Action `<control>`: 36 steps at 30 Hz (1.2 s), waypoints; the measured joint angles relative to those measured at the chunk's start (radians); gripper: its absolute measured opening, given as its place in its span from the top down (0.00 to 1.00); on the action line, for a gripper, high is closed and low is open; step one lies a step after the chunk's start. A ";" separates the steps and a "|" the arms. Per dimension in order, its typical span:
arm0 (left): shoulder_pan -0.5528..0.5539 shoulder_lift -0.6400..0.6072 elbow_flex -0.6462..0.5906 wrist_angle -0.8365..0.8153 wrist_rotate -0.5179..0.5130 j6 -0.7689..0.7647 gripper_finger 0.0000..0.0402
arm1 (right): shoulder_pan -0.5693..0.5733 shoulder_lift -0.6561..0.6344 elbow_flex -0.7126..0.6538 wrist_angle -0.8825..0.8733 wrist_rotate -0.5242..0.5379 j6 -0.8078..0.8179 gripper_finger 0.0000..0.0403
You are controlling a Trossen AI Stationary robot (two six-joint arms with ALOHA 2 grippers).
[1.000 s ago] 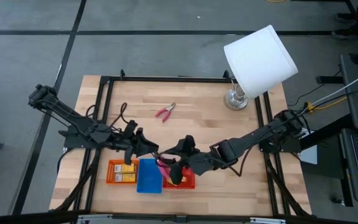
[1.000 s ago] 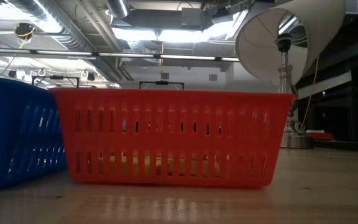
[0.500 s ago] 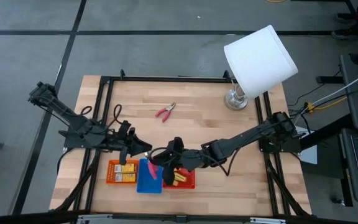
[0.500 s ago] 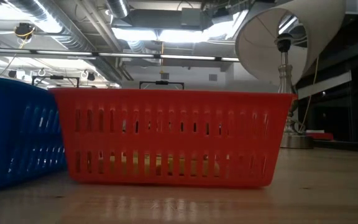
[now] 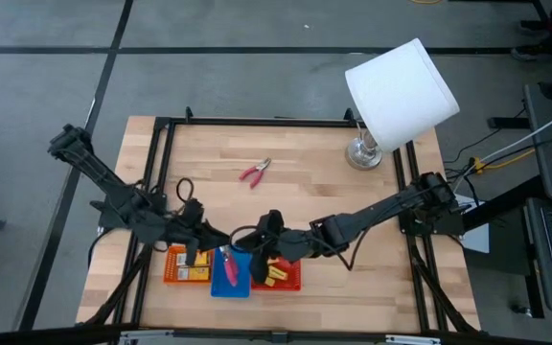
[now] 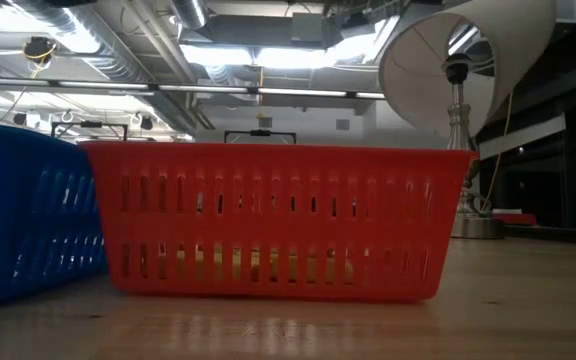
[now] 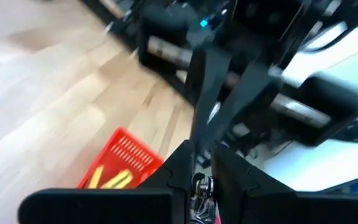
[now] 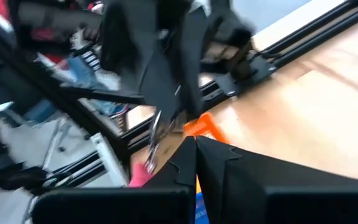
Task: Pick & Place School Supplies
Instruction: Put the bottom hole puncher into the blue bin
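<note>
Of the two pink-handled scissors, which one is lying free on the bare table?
The scissors near the table's far edge, left of the lamp. The other pair is above the blue tray.

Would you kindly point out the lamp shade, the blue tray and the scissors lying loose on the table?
Lamp shade [image 5: 401, 88], high view, middle of its white side.
Blue tray [image 5: 241, 284], high view, bare floor.
Scissors [image 5: 253, 172], high view, red handles.

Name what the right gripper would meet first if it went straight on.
Probably the pink-handled scissors, held by the left gripper over the blue tray, just ahead of the right gripper; depth is unclear.
</note>
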 joint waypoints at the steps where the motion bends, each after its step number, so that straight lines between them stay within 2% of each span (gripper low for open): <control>1: -0.007 0.007 0.000 -0.016 -0.002 -0.018 0.92 | 0.002 0.000 0.000 -0.006 0.016 0.001 0.99; 6: -0.039 0.049 0.000 -0.072 -0.014 -0.105 0.92 | 0.006 0.000 0.000 -0.048 0.049 0.045 0.99; 12: -0.049 0.139 0.000 -0.169 -0.022 -0.312 0.92 | 0.050 -0.009 0.000 -0.156 0.118 0.143 1.00; 22: 0.000 0.274 0.000 -0.186 0.028 -0.568 0.92 | 0.224 -0.032 0.000 -0.438 0.232 0.437 1.00; 28: 0.025 0.311 0.001 -0.334 0.028 -0.718 0.92 | 0.322 -0.036 0.000 -0.556 0.334 0.629 1.00; 36: 0.047 0.351 0.001 -0.339 0.061 -0.762 0.92 | 0.397 -0.036 0.000 -0.636 0.386 0.768 1.00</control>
